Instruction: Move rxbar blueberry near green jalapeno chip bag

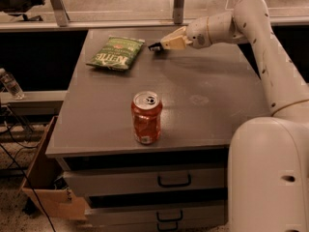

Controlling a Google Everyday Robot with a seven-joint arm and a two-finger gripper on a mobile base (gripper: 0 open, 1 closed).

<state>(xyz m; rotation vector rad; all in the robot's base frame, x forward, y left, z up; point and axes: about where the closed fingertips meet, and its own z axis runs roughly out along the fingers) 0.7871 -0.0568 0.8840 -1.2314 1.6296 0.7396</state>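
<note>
The green jalapeno chip bag point(116, 53) lies flat at the back left of the grey table point(203, 105). My gripper point(160, 45) reaches in from the right and hangs just above the table's back middle, a short way right of the bag. It is shut on the rxbar blueberry point(154, 47), a small dark wrapper that sticks out at the fingertips toward the bag. Only the bar's end shows.
An orange soda can point(147, 118) stands upright near the table's front edge. Drawers point(145, 182) sit under the tabletop. A cardboard box point(46, 178) is on the floor at the left. My white arm point(268, 178) fills the lower right.
</note>
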